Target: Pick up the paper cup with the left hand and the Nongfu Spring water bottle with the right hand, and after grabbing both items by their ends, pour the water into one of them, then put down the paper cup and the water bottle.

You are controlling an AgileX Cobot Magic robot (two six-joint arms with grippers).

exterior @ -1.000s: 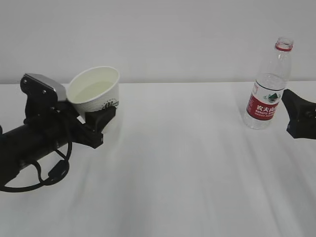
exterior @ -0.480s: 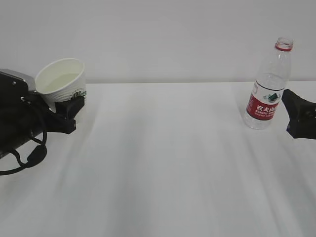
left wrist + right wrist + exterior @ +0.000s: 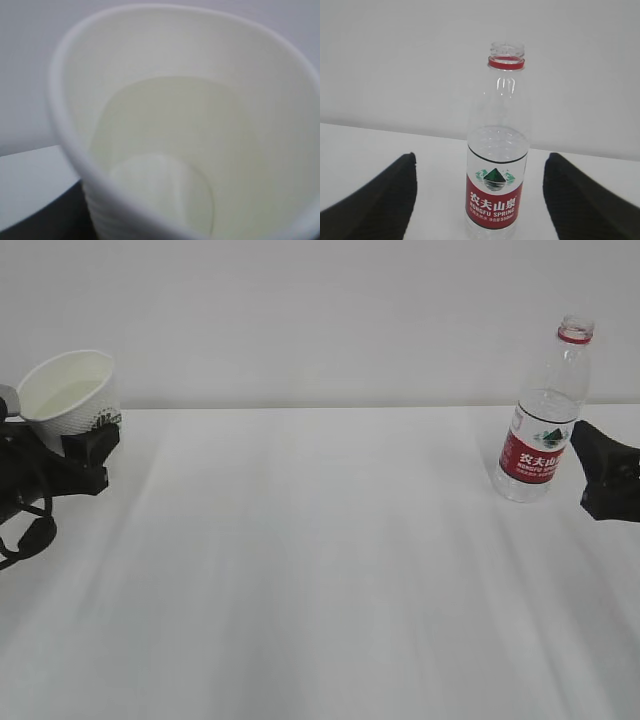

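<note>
The white paper cup point(image 3: 68, 390) with its dark logo hangs tilted at the far left, my left gripper point(image 3: 76, 446) shut on its lower part. In the left wrist view the paper cup point(image 3: 200, 75) fills the frame, and a pale pool of water point(image 3: 165, 190) lies in its bottom. The Nongfu Spring water bottle point(image 3: 545, 415) stands upright and uncapped at the far right, partly filled. My right gripper point(image 3: 581, 472) is open just right of it. In the right wrist view the water bottle point(image 3: 496, 150) stands between the black fingers point(image 3: 380, 200), untouched by them.
A white cloth-covered table point(image 3: 320, 560) stretches between the two arms, with a plain pale wall point(image 3: 320, 310) behind. The left arm and its cable point(image 3: 25, 535) sit at the table's left edge.
My left arm has carried the cup leftward from the left-middle of the table to the far left edge. The bottle and right gripper have not moved.
</note>
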